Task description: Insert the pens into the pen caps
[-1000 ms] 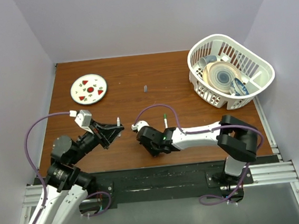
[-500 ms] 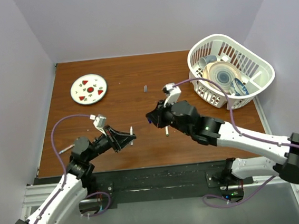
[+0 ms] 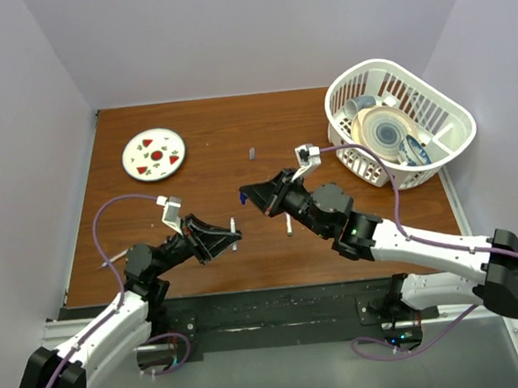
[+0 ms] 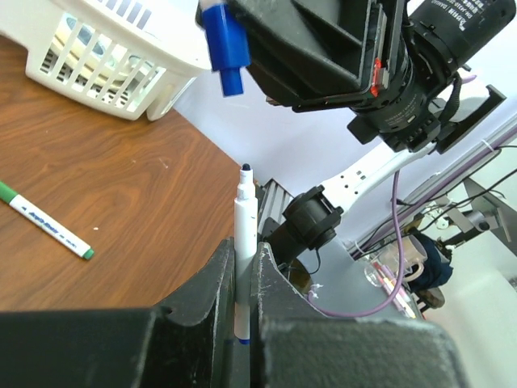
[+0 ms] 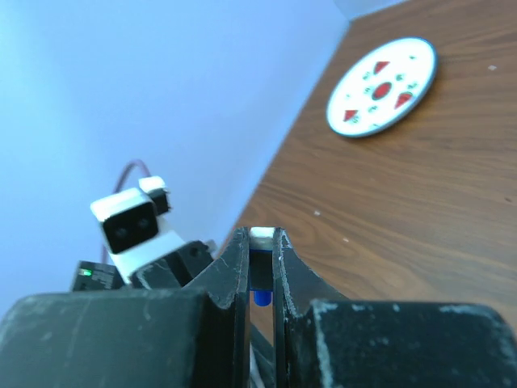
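Note:
My left gripper [image 3: 219, 237] is shut on a white pen [image 3: 232, 228] and holds it above the table. In the left wrist view the pen [image 4: 245, 234] stands up between the jaws with its dark blue tip uppermost. My right gripper [image 3: 248, 197] is shut on the blue cap [image 3: 243, 198], held in the air just up and right of the pen tip. The cap [image 4: 224, 47] also shows in the left wrist view, and in the right wrist view [image 5: 261, 279] between the jaws. A green-ended pen [image 3: 288, 223] lies on the table. A dark cap [image 3: 251, 153] stands farther back.
A white basket [image 3: 434, 104] of dishes sits at the back right. A round plate [image 3: 154, 154] with red shapes lies at the back left. Another thin pen [image 3: 111, 258] lies near the table's left front edge. Purple cables loop over both arms.
The right arm has risen from the table with the blue cap and swung its gripper left toward the pen. The left gripper has shifted right and forward, still holding the pen.

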You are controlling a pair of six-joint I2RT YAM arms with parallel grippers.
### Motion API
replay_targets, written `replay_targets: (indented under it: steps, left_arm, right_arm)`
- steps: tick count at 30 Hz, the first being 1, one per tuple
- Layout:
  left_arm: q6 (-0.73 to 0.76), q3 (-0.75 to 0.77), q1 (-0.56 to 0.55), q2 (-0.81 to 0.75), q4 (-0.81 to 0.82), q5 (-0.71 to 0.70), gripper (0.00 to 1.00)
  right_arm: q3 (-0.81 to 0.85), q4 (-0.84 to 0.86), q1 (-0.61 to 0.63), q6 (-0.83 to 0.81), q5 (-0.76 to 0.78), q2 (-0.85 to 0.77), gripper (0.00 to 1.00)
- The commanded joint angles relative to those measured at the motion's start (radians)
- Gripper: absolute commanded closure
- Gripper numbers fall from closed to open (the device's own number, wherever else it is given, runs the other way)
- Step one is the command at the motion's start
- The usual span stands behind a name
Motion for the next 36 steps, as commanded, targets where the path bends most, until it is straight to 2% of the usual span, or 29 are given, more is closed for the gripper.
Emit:
replay_targets:
  steps: [1, 16, 36]
  left_arm:
    - [-0.015, 0.004, -0.006, 0.018, 0.119, 0.019, 1.0]
    - [-0.012, 0.029, -0.008, 0.032, 0.1, 0.013, 1.0]
    - [-0.009, 0.04, -0.008, 0.055, 0.103, 0.008, 1.0]
  right_arm:
    - [0.0, 0.164, 0.003, 0.038, -0.023, 0.01, 1.0]
    - [-0.007, 0.203, 0.006, 0.081, -0.133, 0.066, 1.0]
    - [-0.073, 0.21, 0.006, 0.083, -0.149, 0.037, 1.0]
